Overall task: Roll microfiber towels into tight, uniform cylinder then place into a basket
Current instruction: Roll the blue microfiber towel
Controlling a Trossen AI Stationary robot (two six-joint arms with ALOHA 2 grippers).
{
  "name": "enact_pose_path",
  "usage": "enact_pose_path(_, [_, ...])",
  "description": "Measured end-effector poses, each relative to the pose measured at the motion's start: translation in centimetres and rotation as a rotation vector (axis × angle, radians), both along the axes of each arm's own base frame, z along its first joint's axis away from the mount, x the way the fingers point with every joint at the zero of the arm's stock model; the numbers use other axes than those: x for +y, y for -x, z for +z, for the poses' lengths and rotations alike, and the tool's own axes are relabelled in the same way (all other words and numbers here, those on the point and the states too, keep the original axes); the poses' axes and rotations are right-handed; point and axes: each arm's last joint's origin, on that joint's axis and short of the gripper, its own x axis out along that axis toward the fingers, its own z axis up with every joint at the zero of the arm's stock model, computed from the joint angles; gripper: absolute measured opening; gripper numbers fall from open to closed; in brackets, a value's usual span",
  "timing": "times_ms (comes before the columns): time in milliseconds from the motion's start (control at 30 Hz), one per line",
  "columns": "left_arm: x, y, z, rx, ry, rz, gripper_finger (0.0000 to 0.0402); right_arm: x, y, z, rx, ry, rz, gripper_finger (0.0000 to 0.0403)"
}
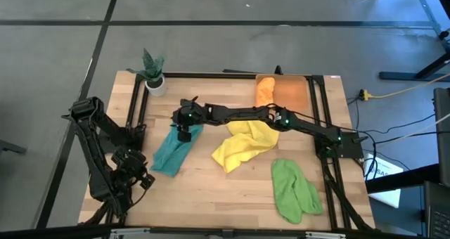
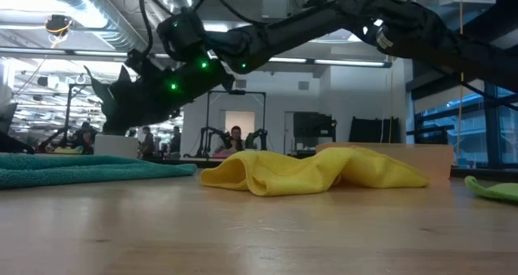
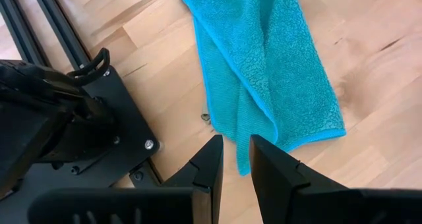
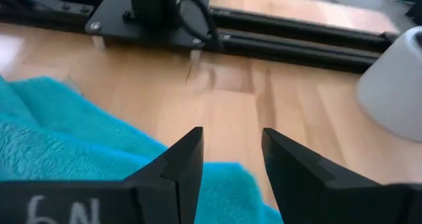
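Reaching far across the table [image 1: 211, 197], the right arm stretches from its base on the right side over the yellow towel [image 1: 242, 146] to the far end of the teal towel [image 1: 174, 151]. The right gripper [image 1: 184, 133] hangs just above that end of the cloth. In the right wrist view its fingers [image 4: 184, 161] stand apart with bare wood and a strip of teal pile showing in the gap — nothing is held between them. The white pot [image 4: 395, 85] shows off to one side of that view, with the black frame rail behind.

Left arm: folded back at the table's left edge, near the front corner. The left gripper [image 1: 138, 179] sits just beside the near end of the teal towel. Its fingers [image 3: 208, 165] are parted by a narrow gap and grip nothing; the towel's folded corner lies on the wood just beyond the fingertips.

Towel positions, high view:
- teal: spread flat as a long strip, left of centre, running diagonally toward the front-left.
- yellow: bunched loosely at mid-table, under the right arm's forearm.
- light green towel [image 1: 294, 190]: crumpled near the front-right edge, apart from the yellow one.
- orange towel [image 1: 265, 90]: lying in the left part of the basket [image 1: 295, 93].

Basket sits at the far edge of the table, right of centre. The potted plant [image 1: 152, 67] stands at the far-left corner — well clear of the towels.
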Motion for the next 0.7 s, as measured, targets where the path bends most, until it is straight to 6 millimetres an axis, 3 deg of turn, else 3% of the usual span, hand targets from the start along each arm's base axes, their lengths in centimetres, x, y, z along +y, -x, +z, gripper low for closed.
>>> enact_pose_path(333, [0.0,0.0,0.0,0.0,0.0,0.001,0.0065,-0.1,-0.2,-2.8,0.032,-0.024,-0.005,0.0157])
enact_pose_path(700, [0.0,0.0,0.0,0.0,0.0,0.001,0.0065,-0.5,-0.3,-4.2,0.032,-0.055,-0.03,0.0157])
